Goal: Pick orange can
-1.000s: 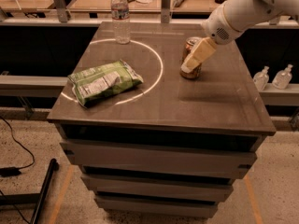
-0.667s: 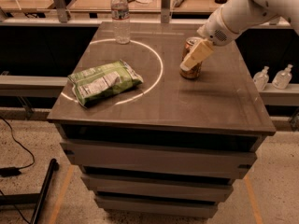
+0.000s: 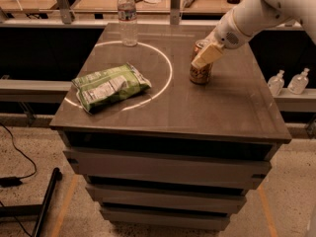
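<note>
The orange can (image 3: 200, 74) stands upright on the dark table (image 3: 222, 112), right of the middle and just outside a white circle line. It is copper-orange with a silver top. My gripper (image 3: 204, 57) comes in from the upper right on a white arm (image 3: 256, 14). It sits at the can's top and covers the can's upper part. The lower half of the can shows below it.
A clear water bottle (image 3: 127, 18) stands at the table's back left. A green chip bag (image 3: 109, 86) lies at the front left, inside the circle. Two small bottles (image 3: 289, 82) stand on a ledge to the right. A cluttered bench runs behind the table.
My gripper has shifted slightly left and down onto the can's top. The can, bottle and bag have not moved.
</note>
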Tool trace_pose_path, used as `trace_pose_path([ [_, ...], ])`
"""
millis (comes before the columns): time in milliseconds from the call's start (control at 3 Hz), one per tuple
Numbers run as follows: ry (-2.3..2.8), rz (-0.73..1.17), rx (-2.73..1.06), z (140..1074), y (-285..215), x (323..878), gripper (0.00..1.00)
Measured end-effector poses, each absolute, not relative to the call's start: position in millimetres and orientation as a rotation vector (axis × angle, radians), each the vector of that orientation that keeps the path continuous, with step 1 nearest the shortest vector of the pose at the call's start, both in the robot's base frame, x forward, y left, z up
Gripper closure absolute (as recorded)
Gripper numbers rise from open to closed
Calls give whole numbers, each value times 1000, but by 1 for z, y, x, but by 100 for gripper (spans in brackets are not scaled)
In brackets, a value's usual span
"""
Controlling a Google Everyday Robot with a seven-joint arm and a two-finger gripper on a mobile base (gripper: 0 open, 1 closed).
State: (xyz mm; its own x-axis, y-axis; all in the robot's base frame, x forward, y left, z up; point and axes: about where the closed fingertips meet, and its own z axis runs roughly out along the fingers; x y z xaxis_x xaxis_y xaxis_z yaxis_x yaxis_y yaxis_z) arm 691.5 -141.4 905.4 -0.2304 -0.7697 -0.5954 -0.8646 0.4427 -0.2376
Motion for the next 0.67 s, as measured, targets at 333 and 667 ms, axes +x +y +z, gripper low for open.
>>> trace_pose_path([
  [333,2016,289,-1361,916,-140,687,96],
  [667,1937,363,-1403,953,-131,665,100],
])
